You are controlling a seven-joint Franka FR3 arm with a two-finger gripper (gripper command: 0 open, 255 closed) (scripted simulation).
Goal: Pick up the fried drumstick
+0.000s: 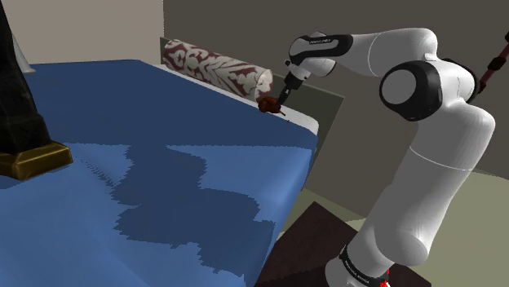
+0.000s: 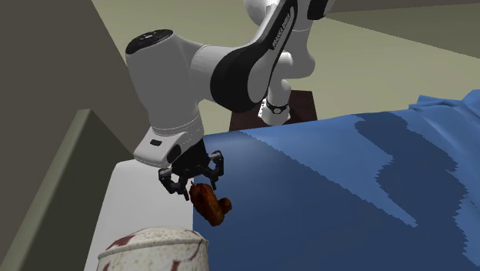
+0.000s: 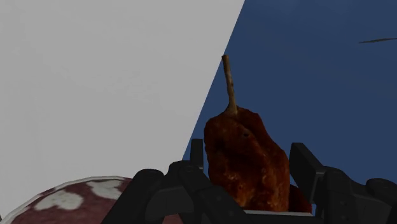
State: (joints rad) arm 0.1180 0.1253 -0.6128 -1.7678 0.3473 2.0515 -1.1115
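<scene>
The fried drumstick is a dark red-brown piece with a thin bone end, at the far corner of the blue bed cover, right by the cover's edge. My black gripper comes down on it from above. In the second exterior view the gripper straddles the upper end of the drumstick. The wrist view shows the drumstick between the two fingers, which stand open around it; the gripper is not yet shut on it. It sits low against the cover.
A red-and-white patterned bolster lies along the bed's head, just beside the drumstick. A plain white strip of bed borders the cover. A black object on a gold base stands at the shoulder view's left. The dark stand is on the bed.
</scene>
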